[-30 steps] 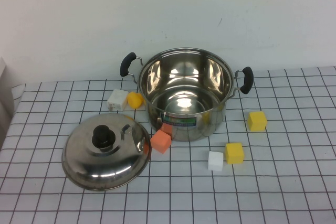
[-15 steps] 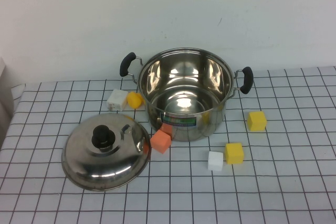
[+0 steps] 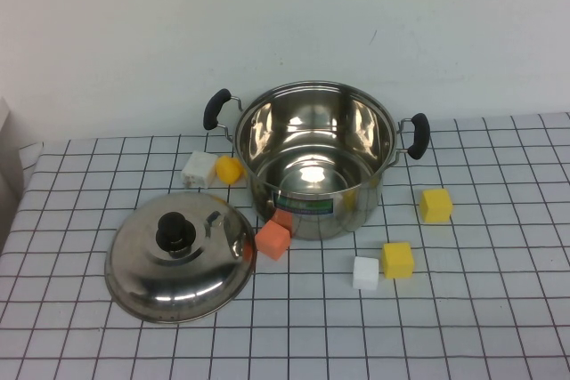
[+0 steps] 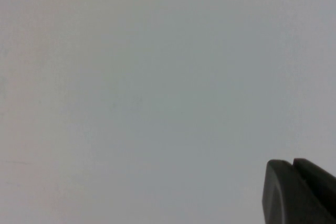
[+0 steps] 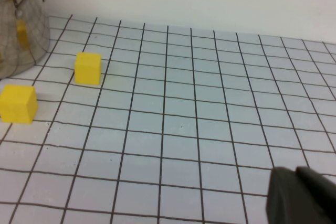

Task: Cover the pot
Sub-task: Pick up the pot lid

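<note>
The shiny steel pot (image 3: 313,162) stands open at the back middle of the checked table, with black handles on both sides and a green-blue label on its front wall. The domed steel lid (image 3: 181,255) with a black knob (image 3: 175,233) lies on the table to the pot's front left. Neither arm shows in the high view. My left gripper (image 4: 292,162) is shut and empty, facing a blank pale surface. My right gripper (image 5: 295,170) is shut and empty, low over the table to the right of the pot (image 5: 21,30).
Small objects lie around the pot: a white cube (image 3: 199,168) and a rounded yellow object (image 3: 229,169) behind the lid, an orange cube (image 3: 272,239) beside the lid, a white cube (image 3: 365,272) and two yellow cubes (image 3: 397,259) (image 3: 435,205) at the front right. A white wall stands behind.
</note>
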